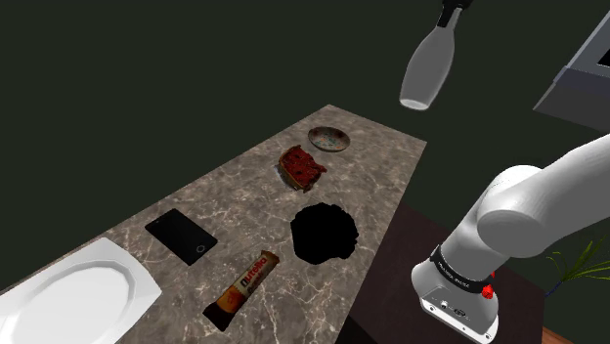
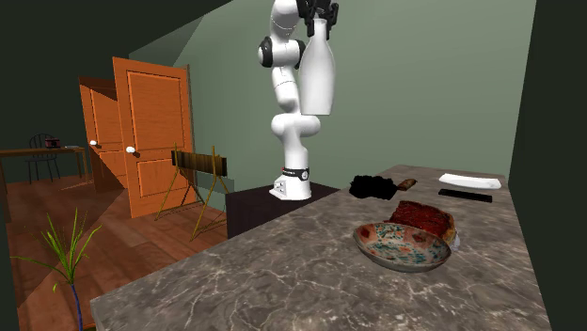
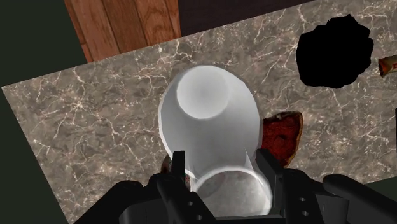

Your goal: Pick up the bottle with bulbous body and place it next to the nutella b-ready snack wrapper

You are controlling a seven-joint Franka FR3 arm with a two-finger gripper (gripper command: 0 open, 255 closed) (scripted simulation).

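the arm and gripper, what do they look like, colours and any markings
The arm is glossy white with rounded, tube-like links and dark bands at the joints; a small red mark sits by the dark ring near its base. The gripper is all black, blocky, with two flat fingers.

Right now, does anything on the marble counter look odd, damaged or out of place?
The flat black lumpy shape between the brown snack wrapper and the red-topped bread slice stands out: it shows no shading or surface detail, so I cannot tell what it is. Nothing looks spilled. The pale bulbous bottle hangs clasped in the jaws.
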